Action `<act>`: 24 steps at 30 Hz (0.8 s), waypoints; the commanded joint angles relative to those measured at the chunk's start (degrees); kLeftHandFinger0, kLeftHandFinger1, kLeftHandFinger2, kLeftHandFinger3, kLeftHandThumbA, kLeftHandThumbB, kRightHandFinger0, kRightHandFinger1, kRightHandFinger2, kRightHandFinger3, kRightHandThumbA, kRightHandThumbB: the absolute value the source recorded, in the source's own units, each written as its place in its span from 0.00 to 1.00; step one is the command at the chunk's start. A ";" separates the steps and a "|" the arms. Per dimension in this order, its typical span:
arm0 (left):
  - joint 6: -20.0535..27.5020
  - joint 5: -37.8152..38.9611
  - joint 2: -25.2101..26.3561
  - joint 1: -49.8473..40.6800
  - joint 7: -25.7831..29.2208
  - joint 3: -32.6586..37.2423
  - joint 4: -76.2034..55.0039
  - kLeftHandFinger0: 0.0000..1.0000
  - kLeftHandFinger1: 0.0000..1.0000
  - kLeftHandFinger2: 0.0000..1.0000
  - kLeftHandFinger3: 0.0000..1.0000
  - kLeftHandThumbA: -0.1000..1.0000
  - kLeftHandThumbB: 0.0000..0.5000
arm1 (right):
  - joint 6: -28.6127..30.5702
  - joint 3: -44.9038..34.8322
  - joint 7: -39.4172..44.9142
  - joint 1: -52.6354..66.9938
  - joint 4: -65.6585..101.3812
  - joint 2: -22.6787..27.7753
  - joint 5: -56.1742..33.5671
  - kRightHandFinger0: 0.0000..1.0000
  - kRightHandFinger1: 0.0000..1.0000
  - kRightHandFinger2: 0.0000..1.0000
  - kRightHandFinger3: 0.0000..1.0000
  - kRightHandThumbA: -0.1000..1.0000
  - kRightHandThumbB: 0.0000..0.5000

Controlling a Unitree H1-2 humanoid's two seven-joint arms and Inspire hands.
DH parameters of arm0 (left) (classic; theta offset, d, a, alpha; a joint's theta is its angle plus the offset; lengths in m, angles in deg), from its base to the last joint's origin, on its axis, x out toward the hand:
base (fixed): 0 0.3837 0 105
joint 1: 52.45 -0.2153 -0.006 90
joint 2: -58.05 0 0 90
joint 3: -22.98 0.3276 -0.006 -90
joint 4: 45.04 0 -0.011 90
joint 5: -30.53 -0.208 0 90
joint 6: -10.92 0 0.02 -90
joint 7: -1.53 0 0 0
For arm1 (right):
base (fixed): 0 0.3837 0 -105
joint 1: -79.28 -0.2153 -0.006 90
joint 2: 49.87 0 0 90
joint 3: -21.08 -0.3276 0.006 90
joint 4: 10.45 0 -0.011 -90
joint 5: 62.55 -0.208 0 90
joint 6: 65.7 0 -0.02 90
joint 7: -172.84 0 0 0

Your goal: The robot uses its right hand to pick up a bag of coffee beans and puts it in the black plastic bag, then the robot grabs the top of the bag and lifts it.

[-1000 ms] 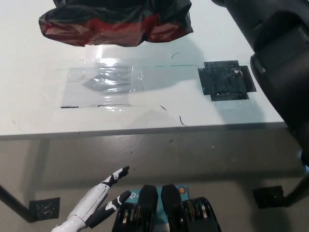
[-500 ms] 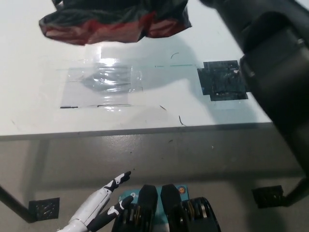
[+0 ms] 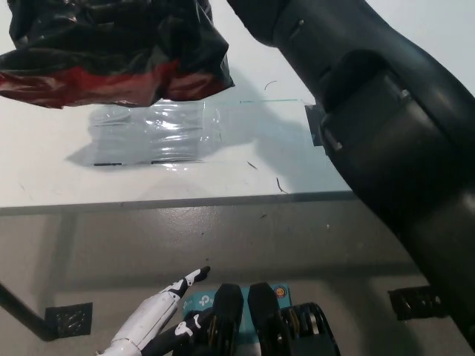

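- Black plastic bag [image 3: 111,44] sits at the upper left of the head view, above the white table [image 3: 44,174]; whether it hangs free or rests on the surface cannot be told. Red shows through along its lower edge, likely the coffee bag inside, though that is a judgement.
- Film looks thin, glossy and crumpled, so it should be soft, slippery and shapeless; a load inside would sag to the bottom and swing.
- Best hold is judged to be the gathered top of the bag, which lies beyond the picture's upper edge, not the loose sides.
- Right arm [image 3: 371,126] crosses from the lower right toward the top, close by the bag's right side; its hand is out of view, so the grip cannot be told.
- Clear tape patch [image 3: 152,133] lies on the table just below the bag.
- Left hand [image 3: 159,319] rests low at the lower left, below the table edge, fingers apart and holding nothing.
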 commanded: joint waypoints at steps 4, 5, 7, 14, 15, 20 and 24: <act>-0.02 -1.28 0.58 -0.60 0.42 0.29 -2.01 1.00 1.00 1.00 1.00 1.00 0.37 | -2.14 -0.32 -4.43 -0.55 0.28 1.85 -1.55 0.00 0.28 0.73 0.74 0.00 0.38; 0.11 -1.34 0.62 -0.40 0.45 0.29 -1.83 1.00 1.00 1.00 1.00 1.00 0.35 | -2.03 -0.30 -4.57 -0.29 0.23 2.14 -1.52 0.00 0.27 0.72 0.71 0.00 0.37; 0.54 -1.40 0.73 -0.06 0.50 0.29 -1.53 1.00 1.00 1.00 1.00 1.00 0.35 | -1.68 -0.37 -4.72 0.02 0.18 2.59 -1.61 0.00 0.27 0.72 0.71 0.00 0.37; -0.60 -1.92 0.82 0.31 -0.51 0.99 -2.15 1.00 1.00 1.00 1.00 1.00 0.38 | -2.12 -0.71 -5.13 1.44 -0.05 2.75 -2.00 0.00 0.29 0.74 0.72 0.00 0.37; -0.61 -1.90 0.82 0.34 -0.54 0.99 -2.19 1.00 1.00 1.00 1.00 1.00 0.39 | -2.23 -0.65 -5.16 1.52 -0.03 2.59 -1.94 0.00 0.29 0.75 0.74 0.00 0.36; -0.15 -1.75 1.00 1.00 -0.71 1.00 -2.20 1.00 1.00 1.00 1.00 1.00 0.37 | -2.67 -0.29 -5.87 3.16 -0.17 1.12 -1.68 0.00 0.28 0.70 0.68 0.00 0.39; 0.20 -1.95 1.03 1.39 -0.66 1.16 -1.80 1.00 1.00 1.00 1.00 1.00 0.38 | -3.94 -0.38 -3.79 4.31 -0.41 0.53 -1.97 0.00 0.17 0.48 0.54 0.03 0.42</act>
